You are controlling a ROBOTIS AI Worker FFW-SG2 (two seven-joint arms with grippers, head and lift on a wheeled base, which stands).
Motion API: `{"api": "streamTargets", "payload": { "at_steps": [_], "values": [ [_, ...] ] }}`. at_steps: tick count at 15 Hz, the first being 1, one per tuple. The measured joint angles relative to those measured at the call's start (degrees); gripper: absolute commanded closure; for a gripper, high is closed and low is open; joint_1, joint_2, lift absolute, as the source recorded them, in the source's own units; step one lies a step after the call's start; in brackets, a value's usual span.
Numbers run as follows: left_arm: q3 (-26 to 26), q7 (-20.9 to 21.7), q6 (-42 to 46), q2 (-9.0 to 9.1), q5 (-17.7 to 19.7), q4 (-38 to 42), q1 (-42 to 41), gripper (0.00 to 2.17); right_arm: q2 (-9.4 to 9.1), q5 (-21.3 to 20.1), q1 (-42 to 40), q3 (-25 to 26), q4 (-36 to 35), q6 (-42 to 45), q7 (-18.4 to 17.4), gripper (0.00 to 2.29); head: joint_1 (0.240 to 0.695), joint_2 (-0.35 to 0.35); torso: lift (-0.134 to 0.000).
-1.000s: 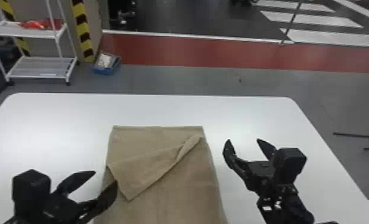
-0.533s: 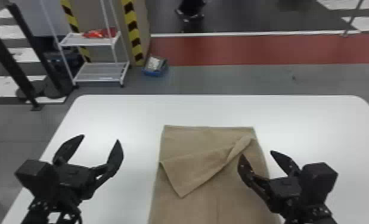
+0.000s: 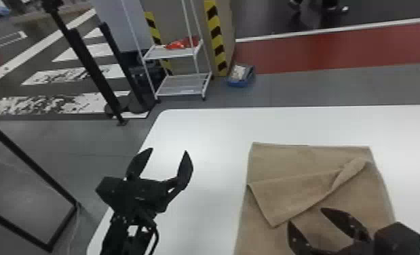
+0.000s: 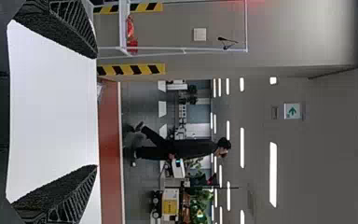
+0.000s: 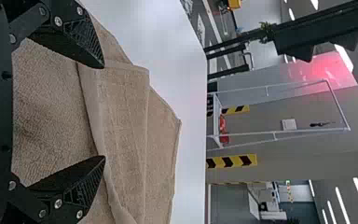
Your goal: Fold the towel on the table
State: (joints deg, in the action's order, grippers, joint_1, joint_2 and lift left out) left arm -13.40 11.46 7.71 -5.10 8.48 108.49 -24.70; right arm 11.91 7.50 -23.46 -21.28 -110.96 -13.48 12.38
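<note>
At the left side of the worktop (image 3: 202,132), the left end effector (image 3: 169,150) hangs with its fingers spread wide, pinching nothing. It is well apart from the towel (image 3: 277,162), a spot that looks like waiting room, or space to come in on the cloth's left side.

The towel lies flat to the right, its far edge roughly in line with the worktop's far edge, which probably gives the fold a straight reference. Across it slants a loose flap (image 3: 290,196), one corner pointing toward the robot and its other end bunched near the towel's far right corner. That skew suggests a crumpled layer rather than a neat fold, so it likely needs opening out or straightening first.

Farthest right, the right end effector (image 3: 306,215) is over the towel, just on the robot's side of the flap, fingers parted with nothing gripped. From there it seems well placed to take the flap's edge, though a shallow pinch could drag the layer beneath.
</note>
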Motion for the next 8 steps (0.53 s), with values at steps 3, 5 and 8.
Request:
{"api": "streamTargets", "payload": {
  "at_steps": [3,5,8],
  "values": [
    [0.35,0.01,0.24,0.03,-0.04,-0.94,0.42,0.03,0.46,-5.92,0.07,-2.85,0.82,0.1,-0.47,0.29,0.695,0.35,-0.114],
    [0.65,0.11,0.41,0.07,-0.09,-0.92,0.41,0.03,0.29,-9.06,0.64,-4.63,1.47,0.15,-2.36,0.38,0.695,0.35,-0.114],
    [0.82,0.31,1.2,0.08,-0.07,-0.78,0.15,0.03,-0.15,-11.9,2.58,-7.47,3.87,2.06,-4.05,0.38,0.695,0.35,-0.114]
  ]
}}
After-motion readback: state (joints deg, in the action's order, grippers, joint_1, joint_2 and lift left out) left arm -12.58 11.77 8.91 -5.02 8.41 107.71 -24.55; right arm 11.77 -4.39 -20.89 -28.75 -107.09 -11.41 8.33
